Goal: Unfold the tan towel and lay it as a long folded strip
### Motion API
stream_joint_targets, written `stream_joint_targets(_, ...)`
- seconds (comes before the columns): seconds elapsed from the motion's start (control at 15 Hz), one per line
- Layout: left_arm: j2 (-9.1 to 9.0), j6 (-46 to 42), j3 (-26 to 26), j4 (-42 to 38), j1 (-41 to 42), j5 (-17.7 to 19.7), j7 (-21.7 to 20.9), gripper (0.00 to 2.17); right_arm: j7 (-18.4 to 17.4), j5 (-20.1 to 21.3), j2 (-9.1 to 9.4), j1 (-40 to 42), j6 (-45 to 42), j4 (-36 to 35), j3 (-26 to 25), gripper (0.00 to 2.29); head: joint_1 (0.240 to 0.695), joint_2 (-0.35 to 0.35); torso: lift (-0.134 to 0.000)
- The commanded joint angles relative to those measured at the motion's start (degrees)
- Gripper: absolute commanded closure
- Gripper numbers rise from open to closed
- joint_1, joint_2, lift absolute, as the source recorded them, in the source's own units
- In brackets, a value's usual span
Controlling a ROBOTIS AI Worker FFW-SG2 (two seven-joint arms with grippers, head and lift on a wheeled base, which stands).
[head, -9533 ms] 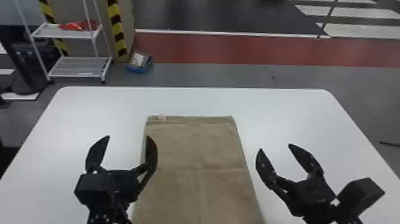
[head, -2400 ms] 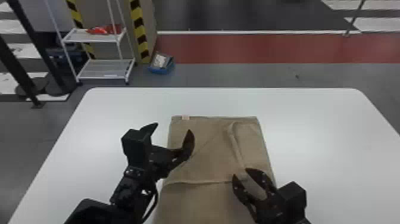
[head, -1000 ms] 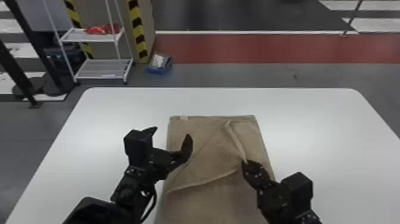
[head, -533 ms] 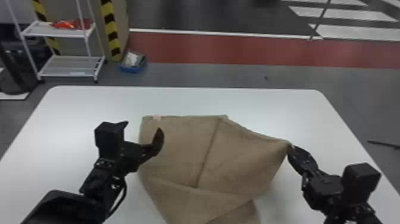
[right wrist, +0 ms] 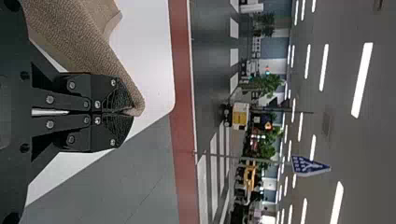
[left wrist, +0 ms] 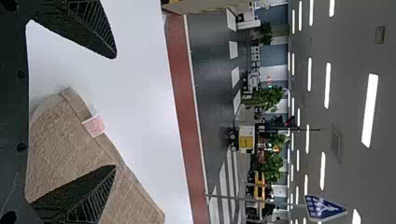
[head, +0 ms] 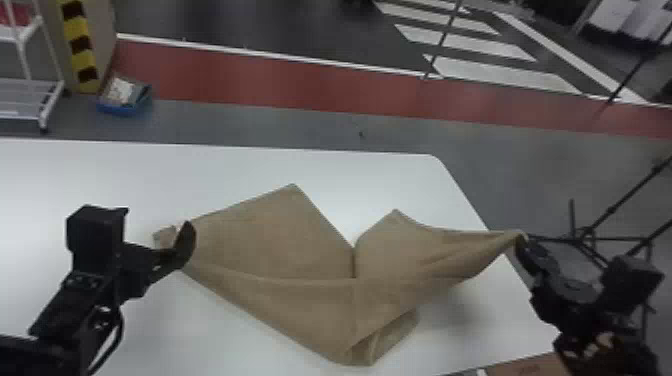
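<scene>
- Head view: tan towel (head: 280, 250) is slung sideways between the two arms, long way running left to right over the white table (head: 240, 167), and its right end is hoisted in a taut point.
- Right gripper (right wrist: 133, 112) is the nearer one, since it's actually on the cloth: fingers clenched on that raised corner, out past the table's side edge.
- Left gripper (left wrist: 115, 112) has its fingers spread, nothing pinched. Towel's left end, with the little pale tag (left wrist: 95, 126), is right by them, so the cloth lies to the right of that hand.
- imo the next bit hinges on that: right carries the corner outward and down while the left end slides to the right. Too hard a tug and the whole thing probably skids.
- Shape's kinda a lopsided W: two peaks on the far side, a notch between, plus a rolled loop at the near edge. Not much of a strip yet tbh.
- Fabric looks nubby, like terry, with a flatter hem band. Table's smooth with a rounded corner. Fingers are matte black, ribbed near the tips.
- Farther out: blue bin (head: 124, 97) and a red floor stripe (head: 300, 82).
</scene>
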Motion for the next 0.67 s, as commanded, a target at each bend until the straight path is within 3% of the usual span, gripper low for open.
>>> stream_joint_targets(0.0,0.07,-0.14,-0.04,2.09,-0.87,-0.33,-0.01,0.03,0.57,0.5,-0.22,-3.15,1.69,3.25,-3.76,1.3,0.695,-0.35,-0.111)
stream_joint_targets(0.2,0.07,0.39,0.05,5.7,-2.54,-0.59,-0.1,0.04,1.63,0.24,0.21,-2.53,1.17,3.17,-3.85,1.3,0.695,-0.35,-0.111)
stream_joint_targets(0.4,0.42,2.67,0.75,7.19,-2.89,0.72,-0.89,0.32,2.68,0.5,1.36,-2.09,0.81,2.02,-2.97,1.3,0.695,-0.35,-0.111)
stream_joint_targets(0.6,0.51,5.66,2.95,5.7,-1.31,3.01,-6.43,0.41,2.68,1.03,1.36,-2.18,0.81,2.02,-1.48,1.3,0.695,-0.35,-0.111)
